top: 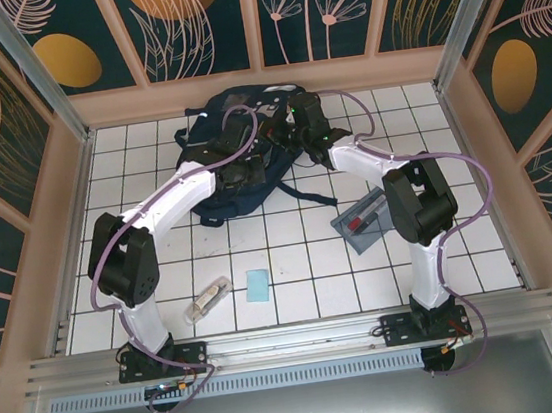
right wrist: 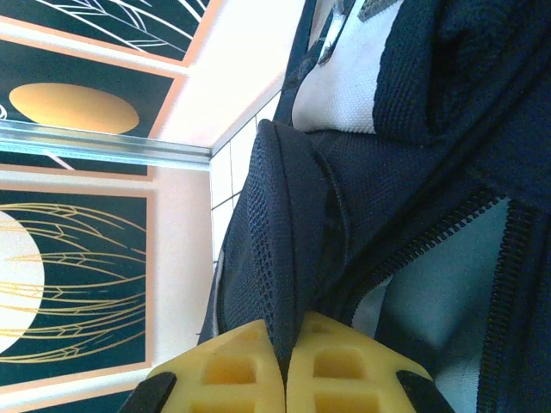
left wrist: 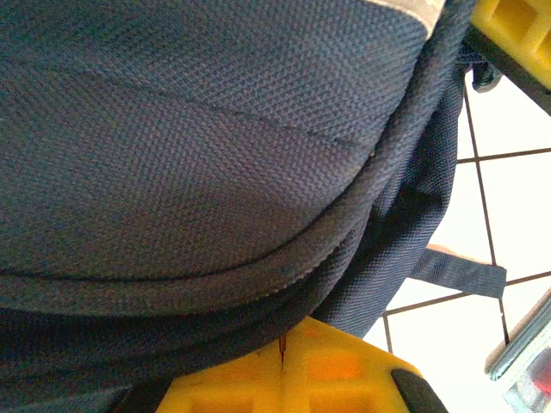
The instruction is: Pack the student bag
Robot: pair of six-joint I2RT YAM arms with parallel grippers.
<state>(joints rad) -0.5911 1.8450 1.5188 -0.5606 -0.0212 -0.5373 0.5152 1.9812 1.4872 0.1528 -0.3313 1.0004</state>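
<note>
- Near the front-left of the tiled table point(top: 298, 300), a small clear bottle point(top: 210, 300) lies loose, not yet packed.
- Just right of it, a blue square pad point(top: 258, 286), also outside.
- Left gripper point(left wrist: 282, 348), fingers pressed together at the bag's piped edge; whether fabric is caught, I can't tell.
- Centre-back, the student bag point(top: 243, 105) lies flat against the far wall, both arms on it.
- Right gripper point(right wrist: 286, 340) is clamped on a fold of the bag's black mesh, zipper and pale lining beside it.
- Far right, a clear pouch point(top: 366, 221) waits on the tiles. Early days, I'd say: opening first, three items to load.
</note>
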